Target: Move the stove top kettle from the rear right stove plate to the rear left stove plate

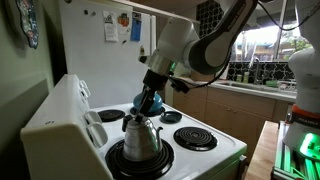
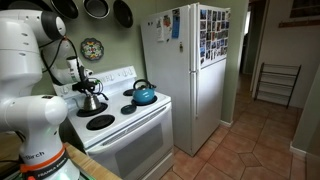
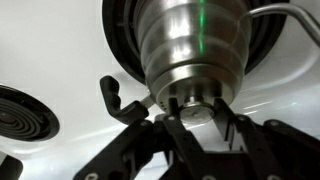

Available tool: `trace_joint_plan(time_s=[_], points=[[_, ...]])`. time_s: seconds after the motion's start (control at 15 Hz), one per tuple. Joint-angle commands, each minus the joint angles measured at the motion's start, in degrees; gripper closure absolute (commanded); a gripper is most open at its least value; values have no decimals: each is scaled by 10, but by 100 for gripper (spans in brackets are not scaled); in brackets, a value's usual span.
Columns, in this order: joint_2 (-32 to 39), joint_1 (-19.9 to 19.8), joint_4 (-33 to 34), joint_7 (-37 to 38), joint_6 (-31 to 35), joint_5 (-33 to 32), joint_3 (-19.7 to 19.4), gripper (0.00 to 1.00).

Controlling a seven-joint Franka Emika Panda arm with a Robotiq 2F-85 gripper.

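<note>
Steel kettle (image 3: 195, 50) fills the wrist view, cropped by the frame; pincer (image 3: 197, 116) at its top, closed on the lid knob.

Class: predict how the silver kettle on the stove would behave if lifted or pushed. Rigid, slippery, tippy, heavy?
The silver kettle looks like polished metal, so it is probably rigid and slick under the gripper. It widens toward its base, so a push would likely slide it rather than tip it. Its contents are hidden, so its weight is uncertain.
</note>
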Motion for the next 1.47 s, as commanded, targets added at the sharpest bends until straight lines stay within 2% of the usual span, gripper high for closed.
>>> trace_joint_plan(time_s=[0.0, 0.67, 0.73, 1.0, 1.07, 1.13, 1.2, 1.27, 1.4], points=[[0, 23, 2, 29, 9, -20, -20, 86], [-11, 20, -9, 9, -19, 4, -3, 86], [-11, 3, -10, 11, -26, -1, 13, 86], [-11, -18, -11, 2, -39, 10, 37, 86], [-10, -23, -11, 1, -41, 12, 43, 82], [-11, -27, -11, 1, -44, 11, 46, 50], [-12, -30, -12, 4, -49, 10, 48, 46], [-13, -31, -12, 7, -55, 8, 50, 29], [-15, -37, -13, 3, -63, 12, 60, 13]])
